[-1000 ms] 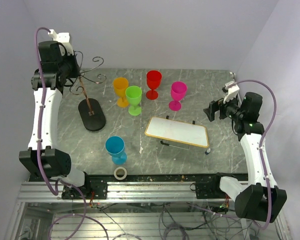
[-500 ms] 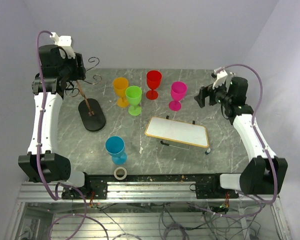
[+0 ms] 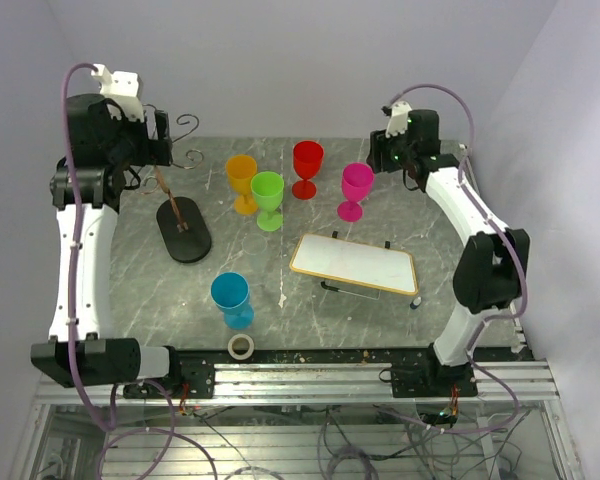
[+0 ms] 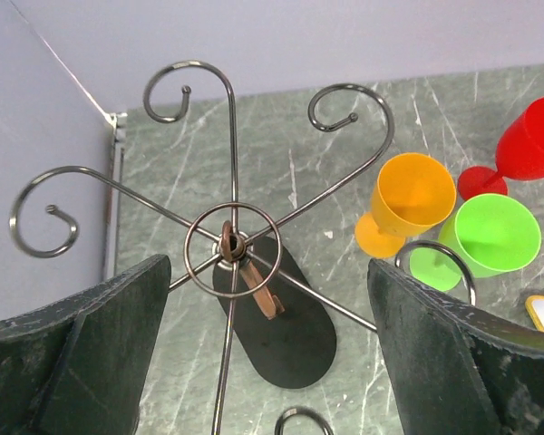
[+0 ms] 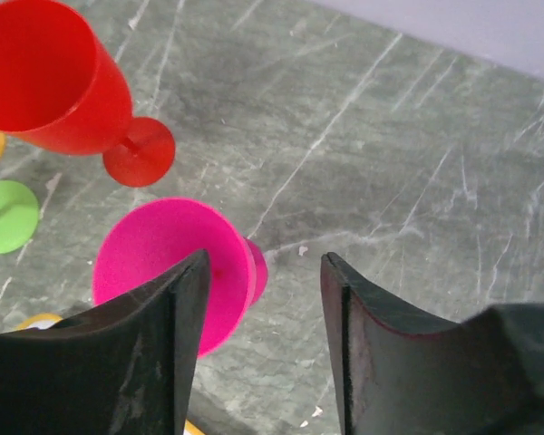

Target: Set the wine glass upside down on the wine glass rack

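Work on the rack (image 4: 228, 240) has no result to show: its wire scrolls carry nothing, and it stands on its black base at about 9 o'clock on the surface (image 3: 330, 315) in the overhead view. All five glasses stand upright, bowls up. The orange glass (image 3: 242, 172), green glass (image 3: 268, 190) and red glass (image 3: 307, 158) cluster near 12 o'clock, the pink glass (image 5: 159, 263) stands at about 2 o'clock, and the blue glass (image 3: 230, 293) is alone near 7 o'clock. The left fingers (image 4: 82, 353), spread wide and empty, hang directly over the rack's hub, with the scrolls fanning out between them. The right fingers (image 5: 381, 362), parted to a middling gap and grasping nothing, sit above the pink glass, whose bowl shows at 8 o'clock in the wrist view, partly under one finger. From that position the pink glass looks the likely pick, though no contact is visible. By these views nearly everything remains: closing on a glass, lifting it, turning it over, carrying it across to 9 o'clock and sliding its stem into a scroll so that it hangs bowl down. A white board (image 3: 354, 263) lies near 4 o'clock, below the straight line from the pink glass to the rack.
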You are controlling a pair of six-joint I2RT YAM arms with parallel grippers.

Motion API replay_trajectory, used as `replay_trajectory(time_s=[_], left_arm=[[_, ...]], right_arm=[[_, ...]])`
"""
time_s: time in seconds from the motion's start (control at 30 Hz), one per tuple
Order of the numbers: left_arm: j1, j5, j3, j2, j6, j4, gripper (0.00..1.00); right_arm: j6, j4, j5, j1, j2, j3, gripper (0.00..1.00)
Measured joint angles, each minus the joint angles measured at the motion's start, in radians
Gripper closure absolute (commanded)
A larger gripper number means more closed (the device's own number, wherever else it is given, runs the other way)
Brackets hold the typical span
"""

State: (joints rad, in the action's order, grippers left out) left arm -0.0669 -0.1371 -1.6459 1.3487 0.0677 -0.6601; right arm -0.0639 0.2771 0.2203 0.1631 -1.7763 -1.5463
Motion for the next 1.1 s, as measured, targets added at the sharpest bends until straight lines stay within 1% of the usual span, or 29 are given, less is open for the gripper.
replay_trajectory(time_s=[0.17, 0.33, 0.47, 0.6, 0.63, 0.87, 0.97, 1.1], left_arm=[[0.000, 0.013, 0.000, -0.074, 0.020, 0.013, 0.00], [0.000, 0.022, 0.000, -0.090, 0.034, 0.019, 0.00], [0.000, 0.022, 0.007, -0.091, 0.041, 0.020, 0.00], [0.000, 0.022, 0.008, -0.092, 0.052, 0.020, 0.00], [0.000, 0.022, 0.007, -0.093, 0.056, 0.019, 0.00], [0.000, 0.001, -0.026, -0.092, 0.059, -0.007, 0.05], [0.001, -0.053, -0.046, -0.093, 0.051, -0.014, 0.06], [0.037, -0.116, -0.063, -0.094, 0.029, -0.019, 0.06]], right_arm=[[0.004, 0.091, -0.073, 0.034, -0.111, -0.089, 0.59], [0.004, 0.164, -0.105, 0.053, -0.173, -0.140, 0.69], [0.002, 0.199, -0.109, 0.060, -0.181, -0.143, 0.85], [-0.002, 0.217, -0.116, 0.061, -0.181, -0.148, 0.98], [-0.003, 0.220, -0.117, 0.061, -0.180, -0.150, 1.00], [-0.034, 0.260, -0.136, 0.061, -0.159, -0.200, 1.00], [-0.049, 0.277, -0.147, 0.057, -0.111, -0.230, 1.00], [-0.060, 0.290, -0.151, 0.046, -0.019, -0.299, 1.00]])
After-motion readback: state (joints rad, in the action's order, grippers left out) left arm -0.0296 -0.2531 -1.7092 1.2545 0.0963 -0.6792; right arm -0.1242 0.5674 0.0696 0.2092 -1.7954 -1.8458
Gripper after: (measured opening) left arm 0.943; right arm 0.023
